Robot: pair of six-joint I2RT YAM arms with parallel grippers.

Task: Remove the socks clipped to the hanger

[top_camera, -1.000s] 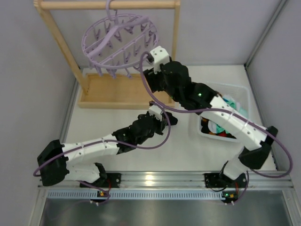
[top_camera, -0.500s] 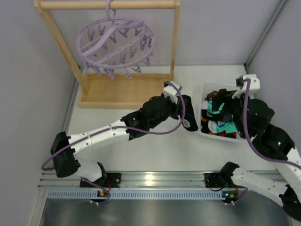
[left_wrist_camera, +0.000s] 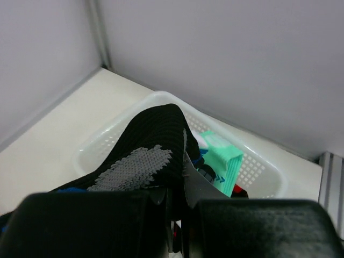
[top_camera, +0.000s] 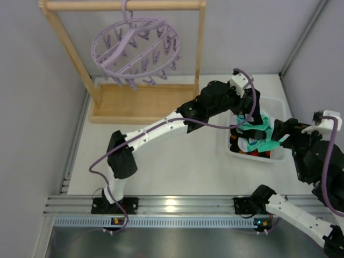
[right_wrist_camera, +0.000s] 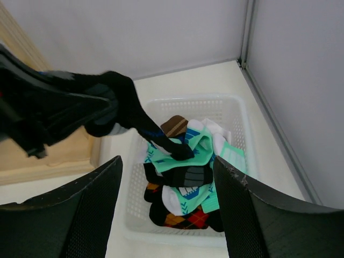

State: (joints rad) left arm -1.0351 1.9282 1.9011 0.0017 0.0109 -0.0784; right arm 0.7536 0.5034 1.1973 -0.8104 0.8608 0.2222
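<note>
The lilac hanger [top_camera: 134, 51] hangs from the wooden rack's bar, and I see no sock on its pegs. My left gripper [top_camera: 256, 113] reaches over the white basket [top_camera: 278, 105], shut on a black sock with a grey patch [left_wrist_camera: 145, 145]. That sock's toe [right_wrist_camera: 183, 151] hangs above the pile. Its jaws [left_wrist_camera: 180, 199] pinch the fabric. In the basket lie teal socks [right_wrist_camera: 188, 156], a brown striped sock [right_wrist_camera: 174, 126] and a black argyle sock [right_wrist_camera: 188, 217]. My right gripper [right_wrist_camera: 166, 161] is open and empty, held above the basket's near right side [top_camera: 280, 130].
The light wooden rack [top_camera: 140, 105] stands at the back left on its base. Grey walls close in the table on the left, back and right. The basket's rim [left_wrist_camera: 263, 172] sits near the back right corner.
My left arm swung right from the table's middle to over the basket, carrying the black sock. My right arm pulled back from the hanger to the right. The hanger rocked slightly.
</note>
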